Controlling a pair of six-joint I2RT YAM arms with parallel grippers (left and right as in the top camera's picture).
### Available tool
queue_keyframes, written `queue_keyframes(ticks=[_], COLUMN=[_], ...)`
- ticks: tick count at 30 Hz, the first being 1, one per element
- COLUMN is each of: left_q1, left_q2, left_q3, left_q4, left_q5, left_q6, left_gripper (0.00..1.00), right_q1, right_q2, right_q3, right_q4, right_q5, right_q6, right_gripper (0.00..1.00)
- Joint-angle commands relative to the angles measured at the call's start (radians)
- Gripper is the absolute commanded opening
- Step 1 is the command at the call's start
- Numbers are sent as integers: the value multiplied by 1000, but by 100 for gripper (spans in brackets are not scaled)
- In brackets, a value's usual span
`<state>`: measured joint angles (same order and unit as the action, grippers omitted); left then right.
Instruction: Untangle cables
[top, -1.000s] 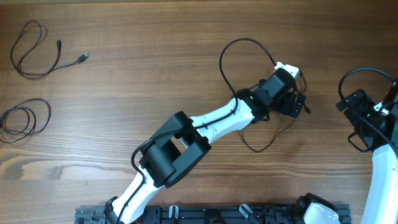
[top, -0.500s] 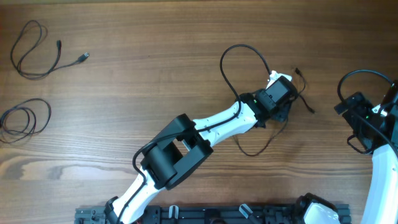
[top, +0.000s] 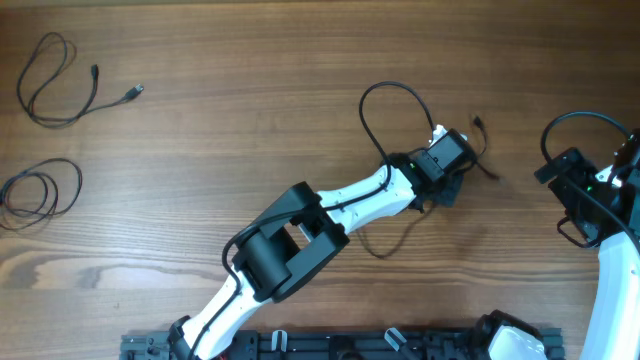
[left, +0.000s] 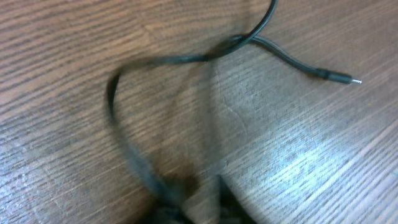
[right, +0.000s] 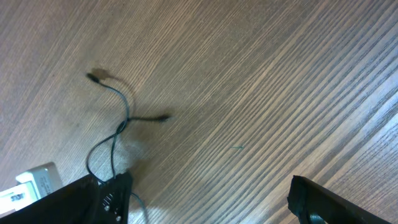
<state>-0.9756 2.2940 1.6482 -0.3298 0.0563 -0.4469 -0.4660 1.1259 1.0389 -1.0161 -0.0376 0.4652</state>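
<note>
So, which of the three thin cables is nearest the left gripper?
The middle cable, at the left gripper; the top-left cable and coiled cable lie far off.

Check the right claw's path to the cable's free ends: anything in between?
Nothing visible. Only bare table lies between the right claw and the cable, whose two plug ends are its nearest part. The left claw is at the cable beyond those ends, not in the path.
</note>
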Motion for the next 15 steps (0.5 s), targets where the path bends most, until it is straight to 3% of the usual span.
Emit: queue_keyframes(ticks=[1, 6, 11, 15], left_q1=[22, 172, 429, 670], left_q2=[-26, -254, -517, -587], left_q3=[6, 7, 7, 7], left_q4=[-69, -220, -277, -282], left_q5=[21, -179, -188, -188], left_q6=[105, 108, 285, 317], left_gripper=[4, 4, 4, 4], right_q1=[-3, -3, -3, -3], right_q2=[-11, -10, -10, 18], right_q3=[13, 13, 13, 13], right_q4=[4, 17, 42, 55], right_q5=[-13, -17, -17, -58], right_q6=[-21, -17, -5, 9], right_gripper=[100, 100, 100, 100])
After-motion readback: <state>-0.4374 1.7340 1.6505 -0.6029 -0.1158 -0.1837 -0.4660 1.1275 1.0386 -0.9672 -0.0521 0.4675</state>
